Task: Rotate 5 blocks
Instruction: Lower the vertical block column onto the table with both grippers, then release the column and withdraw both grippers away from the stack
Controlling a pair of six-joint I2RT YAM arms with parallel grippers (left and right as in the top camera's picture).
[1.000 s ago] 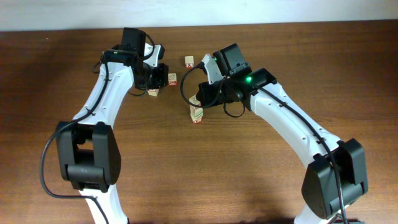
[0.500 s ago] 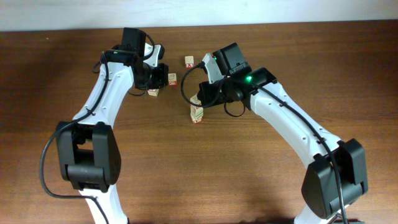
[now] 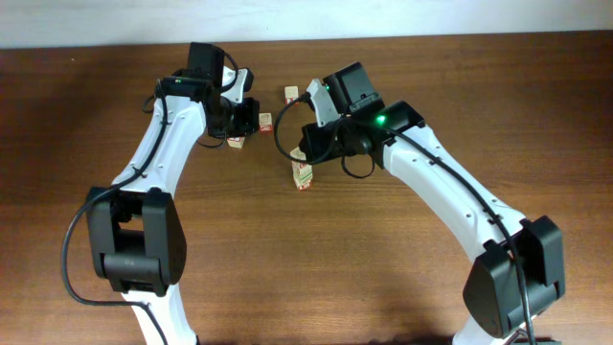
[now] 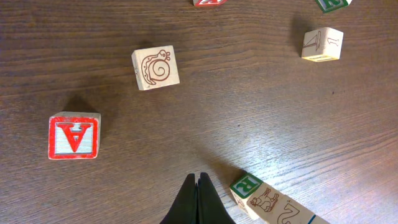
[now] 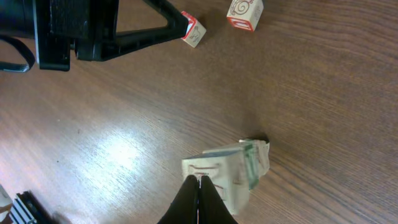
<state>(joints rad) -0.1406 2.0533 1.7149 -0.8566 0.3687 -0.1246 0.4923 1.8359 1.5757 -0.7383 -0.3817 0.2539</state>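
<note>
Mid-task, some blocks stacked by my read; both tools are pressed together and pinch nothing. Right tool [image 5: 199,183]: tips at the near edge of a pale block [image 5: 210,168] (touching or just short, can't tell); a green-printed block [image 5: 252,163] sits under it in the stack. Left tool [image 4: 198,183]: over bare tabletop [image 4: 249,112]; R block [image 4: 247,185] just right of its tips; A block [image 4: 73,137] well off to the left; snail block [image 4: 155,67] ahead-left. Next move likely opens both tools and backs the right one away, leaving the stack as it is; light blocks may skid on the smooth, glossy wood. Blocks: light wood, crisp-edged, matte, red or green printed faces.
</note>
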